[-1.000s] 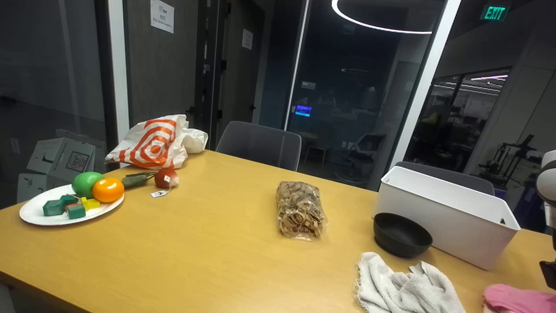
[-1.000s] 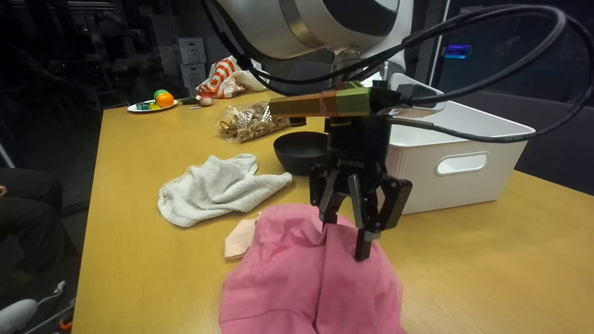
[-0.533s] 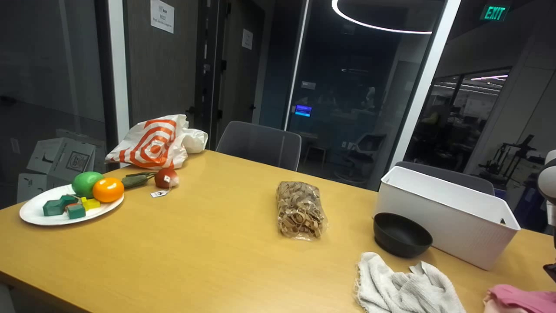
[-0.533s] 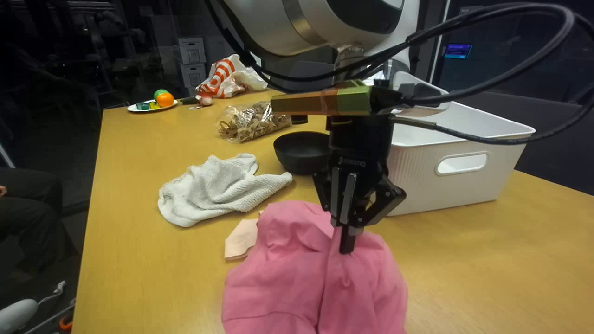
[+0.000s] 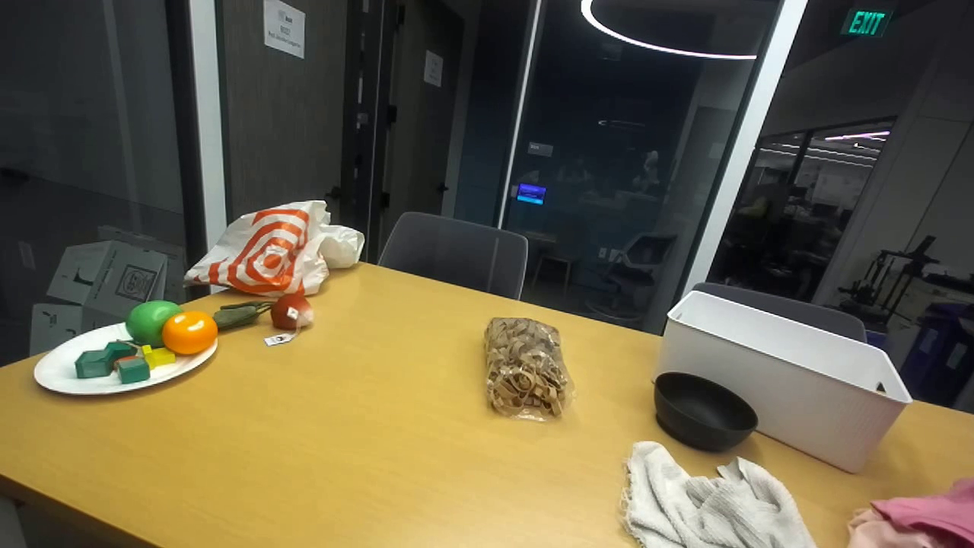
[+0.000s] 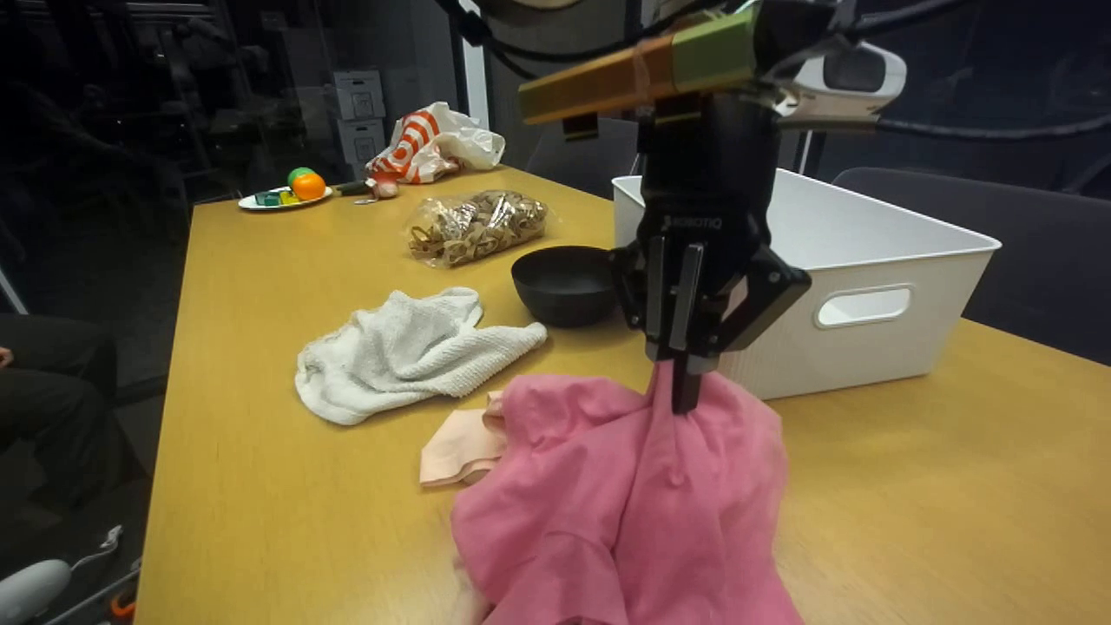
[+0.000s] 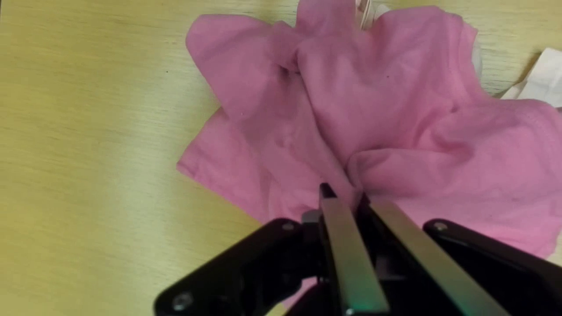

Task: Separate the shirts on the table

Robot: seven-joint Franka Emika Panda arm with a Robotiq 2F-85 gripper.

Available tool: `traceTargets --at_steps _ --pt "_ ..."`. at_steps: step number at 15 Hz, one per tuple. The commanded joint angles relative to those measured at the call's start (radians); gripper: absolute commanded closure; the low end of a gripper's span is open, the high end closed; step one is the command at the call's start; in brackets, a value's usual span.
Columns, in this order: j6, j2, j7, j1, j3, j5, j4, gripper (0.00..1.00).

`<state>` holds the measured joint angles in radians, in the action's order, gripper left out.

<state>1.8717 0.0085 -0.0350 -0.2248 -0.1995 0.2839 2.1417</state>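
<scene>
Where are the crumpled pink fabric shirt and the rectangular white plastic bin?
Crumpled pink fabric shirt point(image 7: 386, 114): wrist view, its rumpled middle.
Rectangular white plastic bin point(image 5: 791, 396): in an exterior view, long outer wall.

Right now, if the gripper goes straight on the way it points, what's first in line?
The pink shirt: the gripper points down, shut on a fold of it, with more seemingly below. Beneath that, probably the table or peach cloth; the shirt hides which.
</scene>
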Motion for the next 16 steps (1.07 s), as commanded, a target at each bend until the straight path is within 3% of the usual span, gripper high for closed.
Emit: traceTargets --at_steps 1,7,16 --pt "-0.027 -0.084 -0.06 0.002 -0.008 -0.025 -0.019 0.89" --pt "0.026 -0.209 -0.128 0.042 0.026 0.018 -0.015 0.9" --pt "0.059 -0.371 -0.264 0.195 0.154 0.027 -0.005 0.9"
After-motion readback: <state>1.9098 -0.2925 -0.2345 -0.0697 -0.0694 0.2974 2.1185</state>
